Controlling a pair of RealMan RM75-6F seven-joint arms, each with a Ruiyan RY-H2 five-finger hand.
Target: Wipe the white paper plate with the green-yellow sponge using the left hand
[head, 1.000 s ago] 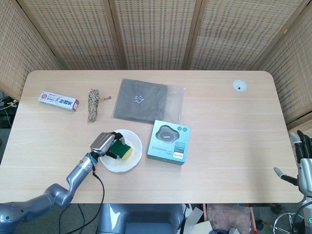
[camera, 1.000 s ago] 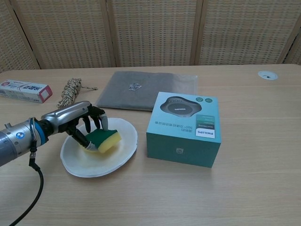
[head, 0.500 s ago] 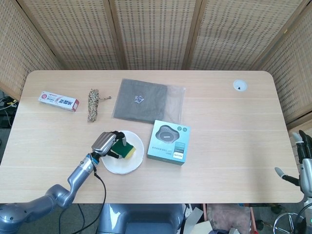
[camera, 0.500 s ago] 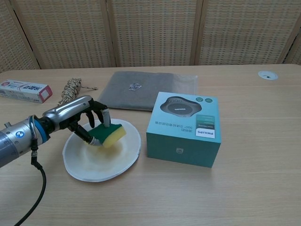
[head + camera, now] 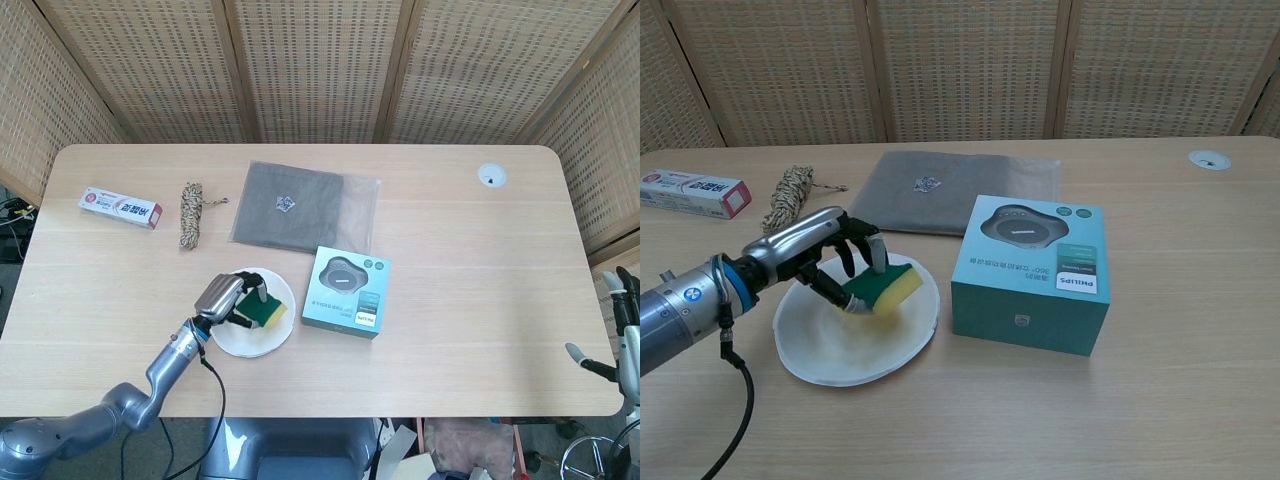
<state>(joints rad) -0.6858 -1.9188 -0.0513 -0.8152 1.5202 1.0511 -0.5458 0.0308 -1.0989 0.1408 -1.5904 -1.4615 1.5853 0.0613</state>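
The left robot hand grips the green-yellow sponge, its fingers curled over the green top and the thumb underneath, holding it over the far right part of the white paper plate. The sponge is tilted, green face up and toward the robot hand, yellow foam facing down and toward the teal box; its long axis runs roughly from the robot hand toward that box, and its lower yellow edge is over the plate's inner surface, inside the raised rim. In the head view the sponge sits near the plate's edge nearest the box, which stands just beside the plate and is the closest obstacle on that side. Beyond the box, toward the wicker screen, lies a grey cloth in a clear bag. Farther from the box, past the plate, a bundle of twine and a toothpaste carton rest well apart on the tabletop. The right robot hand hangs off the tabletop's edge, far from the box, fingers spread and holding nothing.
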